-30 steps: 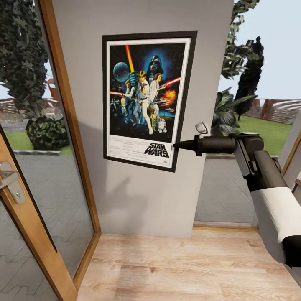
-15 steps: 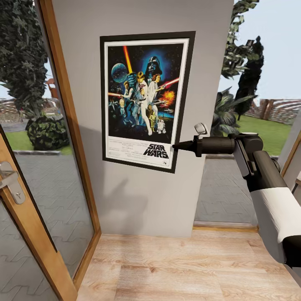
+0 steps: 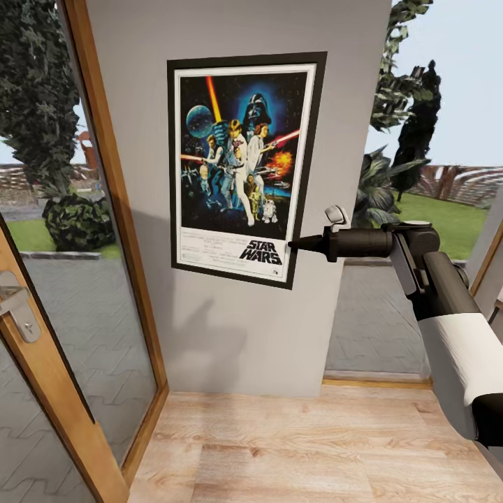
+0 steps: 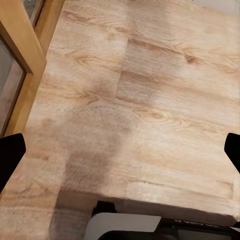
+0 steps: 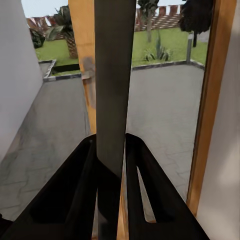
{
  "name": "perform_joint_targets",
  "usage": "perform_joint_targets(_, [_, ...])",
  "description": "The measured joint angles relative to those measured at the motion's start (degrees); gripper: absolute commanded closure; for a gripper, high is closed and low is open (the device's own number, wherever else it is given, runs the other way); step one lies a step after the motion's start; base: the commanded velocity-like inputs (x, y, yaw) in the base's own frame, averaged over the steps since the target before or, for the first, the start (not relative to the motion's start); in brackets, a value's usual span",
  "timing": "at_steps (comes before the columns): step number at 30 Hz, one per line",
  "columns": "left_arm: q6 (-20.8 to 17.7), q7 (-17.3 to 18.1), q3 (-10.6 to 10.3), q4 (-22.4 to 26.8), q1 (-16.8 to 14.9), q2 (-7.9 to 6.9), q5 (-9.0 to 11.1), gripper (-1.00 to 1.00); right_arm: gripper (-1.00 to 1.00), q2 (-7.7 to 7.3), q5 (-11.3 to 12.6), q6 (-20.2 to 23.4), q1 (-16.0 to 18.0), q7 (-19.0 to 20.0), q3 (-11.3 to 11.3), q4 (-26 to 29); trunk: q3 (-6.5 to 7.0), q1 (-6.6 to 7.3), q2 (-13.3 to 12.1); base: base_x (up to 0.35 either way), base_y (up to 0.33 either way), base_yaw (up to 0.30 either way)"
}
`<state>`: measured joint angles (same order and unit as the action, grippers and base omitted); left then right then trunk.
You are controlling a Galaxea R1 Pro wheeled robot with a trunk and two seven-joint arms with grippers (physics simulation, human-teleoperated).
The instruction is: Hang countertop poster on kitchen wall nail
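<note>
The Star Wars poster (image 3: 241, 164) is held in the air in front of the light grey wall (image 3: 230, 328), upright, black frame all round. My right gripper (image 3: 295, 244) is shut on the poster's right edge near its lower corner. In the right wrist view the poster (image 5: 114, 75) shows edge-on as a dark strip pinched between the two black fingers (image 5: 80, 190). My left gripper (image 4: 120, 152) hangs over the wooden floor, its fingertips (image 4: 10, 155) far apart, open and holding nothing. The wall nail is hidden and the kitchen countertop is out of view.
A wood-framed glass door with a metal handle (image 3: 17, 307) stands ajar at the left. To the right of the wall panel a tall window (image 3: 419, 175) looks onto a garden. Pale wood floor (image 3: 300, 447) lies below. The robot's base (image 4: 125, 225) shows under the left gripper.
The poster shifted slightly left in front of the wall and now sits still. The right gripper keeps its hold on the edge, barely moved.
</note>
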<state>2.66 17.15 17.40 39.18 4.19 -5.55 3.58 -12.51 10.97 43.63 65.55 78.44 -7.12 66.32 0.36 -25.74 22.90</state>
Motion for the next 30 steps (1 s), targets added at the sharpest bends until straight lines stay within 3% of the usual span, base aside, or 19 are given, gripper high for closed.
perform_joint_targets(14, [0.0,0.0,0.1,0.1,0.0,0.00,0.0,-1.00,1.00,0.00,0.0,0.0,0.0,0.0,0.0,0.1,0.00,0.00,0.0,0.167,0.000,0.000])
perform_joint_targets(30, [0.0,0.0,0.1,0.1,0.0,-0.17,0.0,-1.00,1.00,0.00,0.0,0.0,0.0,0.0,0.1,0.4,0.00,0.01,0.0,0.319,0.000,0.000])
